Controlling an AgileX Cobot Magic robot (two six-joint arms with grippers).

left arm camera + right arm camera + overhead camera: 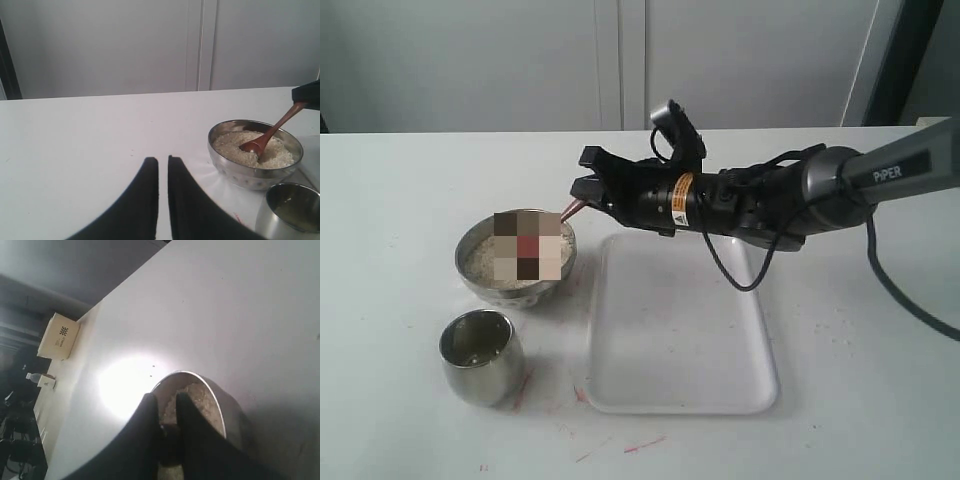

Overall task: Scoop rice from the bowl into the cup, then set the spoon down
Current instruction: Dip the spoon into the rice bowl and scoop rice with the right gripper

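The right gripper (582,174) clamps the spoon (266,136), scoop in rice (231,148)
All in the bowl (520,291) (cup (482,362) just beside it); left gripper (162,161) nearly closed, empty.

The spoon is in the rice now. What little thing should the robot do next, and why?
Probably lift the spoon gently, keeping its scoop level. The right gripper holds the handle. The scoop is dug into the rice in the bowl. The cup beside the bowl looks almost empty, so a spoonful has to come up before it can go there.
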